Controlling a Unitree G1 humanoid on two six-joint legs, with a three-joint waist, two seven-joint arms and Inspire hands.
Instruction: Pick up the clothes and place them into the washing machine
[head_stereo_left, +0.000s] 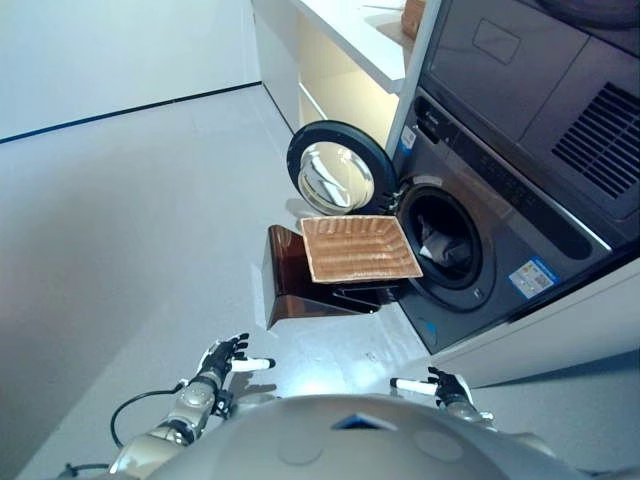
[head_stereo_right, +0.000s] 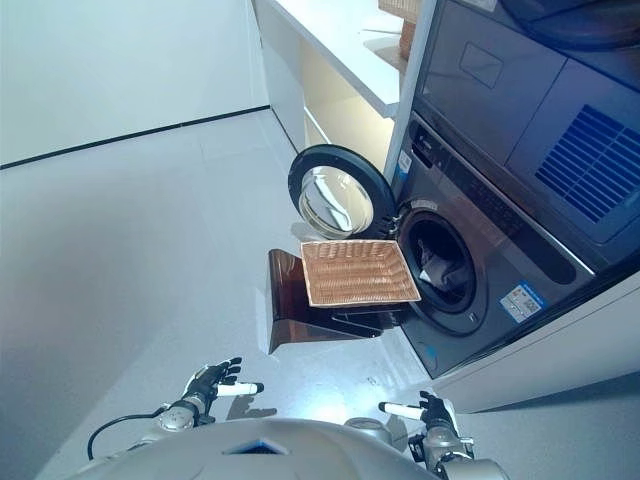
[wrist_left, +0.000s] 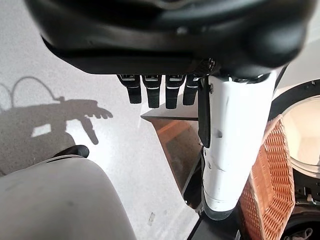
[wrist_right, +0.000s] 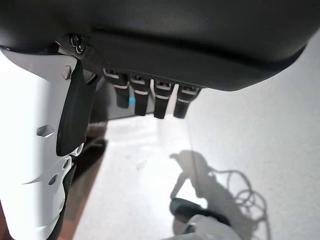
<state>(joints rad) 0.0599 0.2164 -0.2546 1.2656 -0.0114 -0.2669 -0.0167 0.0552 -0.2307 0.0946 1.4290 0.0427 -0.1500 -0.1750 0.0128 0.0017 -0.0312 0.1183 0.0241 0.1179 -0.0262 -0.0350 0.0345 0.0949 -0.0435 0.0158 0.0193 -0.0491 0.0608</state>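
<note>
**Empty Hands, Empty Basket: Risks Before the Door**

Both hands hung low and well apart from the machine. The left hand (head_stereo_left: 222, 357) and the right hand (head_stereo_left: 447, 386) held nothing, their fingers straight and relaxed, white-covered thumbs pointing inward toward each other. Each wrist view confirmed it: bare floor beyond the fingers, no cloth.

The wicker basket (head_stereo_left: 358, 248) sat on a brown stand (head_stereo_left: 285, 282) just before the washing machine (head_stereo_left: 500, 240), and it looked empty. The clothes (head_stereo_left: 440, 247) appeared to lie already inside the drum, a pale and dark bundle visible through the opening, though how much was there could not be told.

Several things could have gone wrong from here. The round door (head_stereo_left: 338, 170) stood swung open to the left of the opening, close beside the basket; an arm reaching forward might have knocked it, or bumped the basket off its stand. The bundle seemed to sit near the drum's mouth, so cloth might have caught in the seal if the door were shut carelessly. A hand groping in the empty basket would simply have wasted the move.

The floor (head_stereo_left: 130, 220) was pale grey, smooth and faintly glossy. A white wall with a dark baseboard ran behind; a white counter (head_stereo_left: 350, 35) with open shelving stood beside the machine, and a second appliance (head_stereo_left: 560, 80) was stacked above.
</note>
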